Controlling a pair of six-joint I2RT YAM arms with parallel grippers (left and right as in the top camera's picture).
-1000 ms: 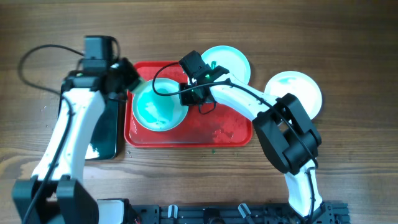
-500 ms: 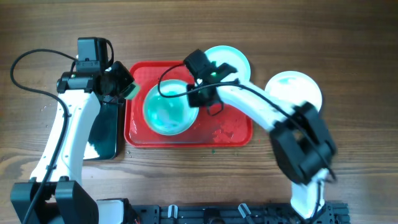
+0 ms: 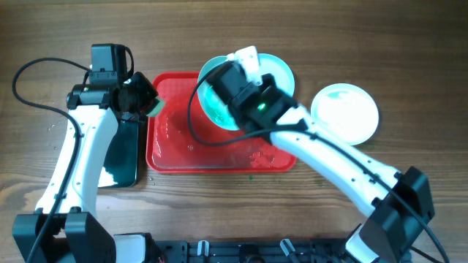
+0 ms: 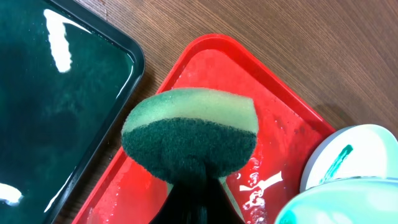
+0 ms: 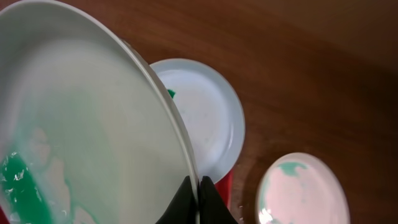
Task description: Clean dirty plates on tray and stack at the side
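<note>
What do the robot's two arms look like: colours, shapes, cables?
The left arm and the right arm have white rounded links and bulky black joints. A thin black cable loops from each. A small green light glows near the right wrist. The left hand and right hand are dark.

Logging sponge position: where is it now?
Overhead view, left side: the sponge sits in the left end effector, over the red tray's left rim, beside the black tray.

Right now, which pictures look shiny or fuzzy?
Left wrist view: white light streaks glare on the black tray, the sponge looks sharp. Right wrist view: the held plate fills the frame, soft and fuzzy. Overhead view: wet shine on the red tray.
</note>
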